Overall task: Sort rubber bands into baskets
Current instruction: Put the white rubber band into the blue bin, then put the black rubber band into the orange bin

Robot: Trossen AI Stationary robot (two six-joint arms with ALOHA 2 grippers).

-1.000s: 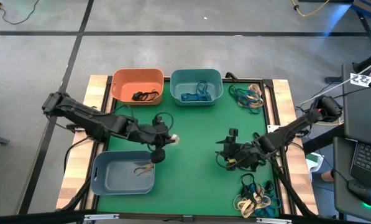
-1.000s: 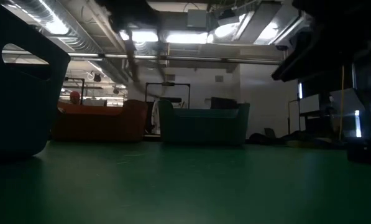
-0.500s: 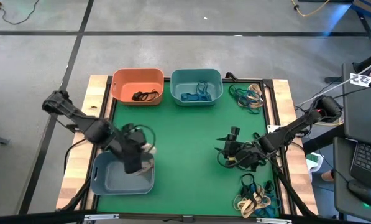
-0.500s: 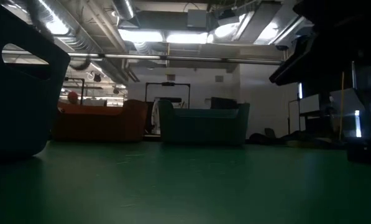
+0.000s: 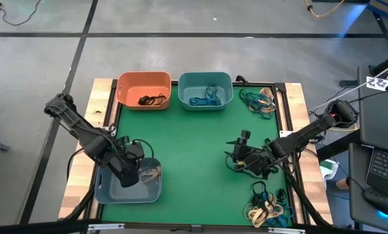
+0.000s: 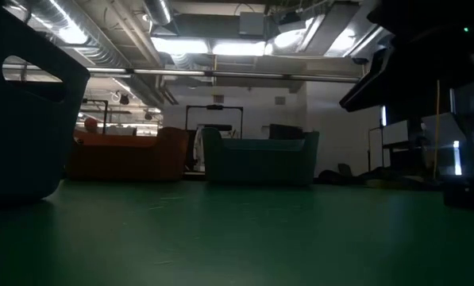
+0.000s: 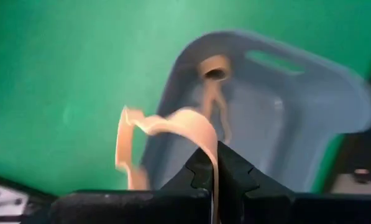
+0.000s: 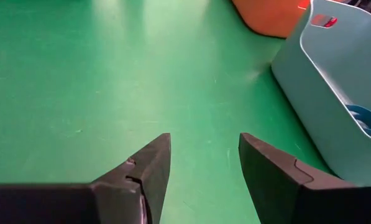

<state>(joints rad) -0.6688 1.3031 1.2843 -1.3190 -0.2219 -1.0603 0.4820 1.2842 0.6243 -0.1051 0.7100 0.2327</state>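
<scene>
**Tan band pinched over the grey-blue basket**

Tan rubber, a single flat band (image 7: 173, 134), is nipped between the left jaws (image 7: 214, 167), which are pressed together on it. The loop stands up and curls away from the fingertips, its free end hanging slack. Directly past the jaws lies the grey-blue basket (image 7: 309, 106), open side toward the wrist, with another tan band (image 7: 215, 93) already lying inside. From above, the left gripper (image 5: 137, 174) sits over that basket (image 5: 116, 190) at the near left corner of the tabletop (image 5: 194, 143), so the held band is above the tub's floor and has only to fall. My reading is that the next move turns on this: band over basket, jaws to part, loop to drop clear of the rim.

The left arm reaches in from the left edge, folded at the elbow, wrist tipped downward into the tub.

The right gripper (image 5: 240, 156) waits low over bare green on the right half, jaws spread with nothing between them (image 8: 201, 165). It faces toward the teal basket (image 8: 340, 93), which holds blue-teal bands (image 5: 205, 97), and the orange basket (image 5: 143, 88), which holds black ones (image 5: 152, 100). Unsorted bands lie in two heaps by the right edge, one far (image 5: 260, 99) and one near (image 5: 266, 205); the right arm is the nearer to both.
</scene>
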